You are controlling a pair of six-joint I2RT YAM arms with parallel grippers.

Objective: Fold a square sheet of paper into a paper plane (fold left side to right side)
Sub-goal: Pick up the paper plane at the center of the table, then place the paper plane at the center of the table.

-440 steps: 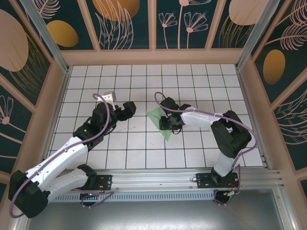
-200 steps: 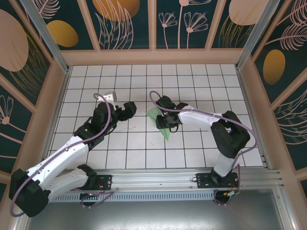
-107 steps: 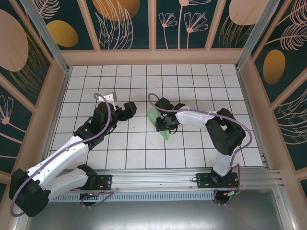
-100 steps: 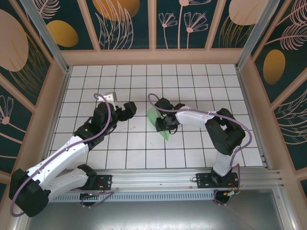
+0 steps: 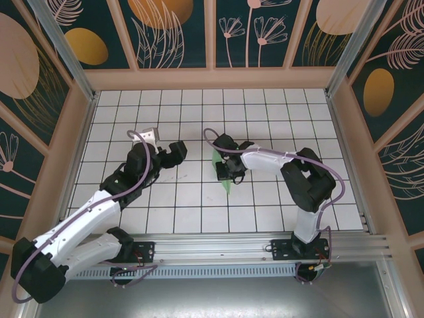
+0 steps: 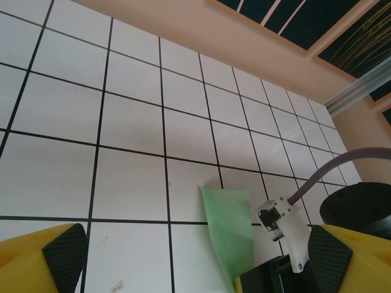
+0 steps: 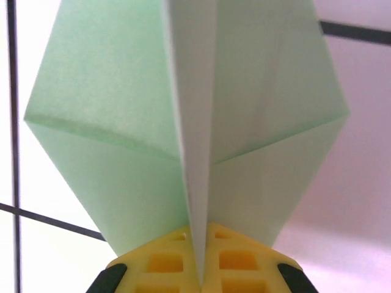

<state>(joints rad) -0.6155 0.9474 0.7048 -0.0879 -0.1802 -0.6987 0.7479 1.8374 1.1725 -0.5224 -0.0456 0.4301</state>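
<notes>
the right gripper point(image 7: 198, 271) is clenched on the centre ridge of the pale green paper point(image 7: 116, 128), its yellow fingers point(image 7: 162, 265) pressed together with the raised fold pinched between them. from that pinch, two creased flaps spread up and outward to left and right, each with an angled corner, above the white tiled table point(image 7: 360, 201). from above, the right gripper point(image 5: 224, 171) sits near the middle of the table point(image 5: 265, 112) with the paper point(image 5: 226, 186) under it, showing as a narrow green strip that tapers to a point toward the near edge. the right arm reaches in from its base at the near right, elbow bent. the left gripper point(image 6: 195, 262) stands released, its yellow fingers point(image 6: 36, 268) with black pads point(image 6: 64, 247) spread wide at the two lower corners of its wrist view, above bare tiles. ahead of it the paper point(image 6: 227, 223) stands upright as a green panel, just beside the right arm's wrist and its purple cable point(image 6: 317, 182). seen from overhead, the left gripper point(image 5: 173, 154) is left of the paper, apart from it and pointing toward it. peach-framed walls point(image 5: 172, 33) painted with leaves and flowers on dark teal enclose the table.
</notes>
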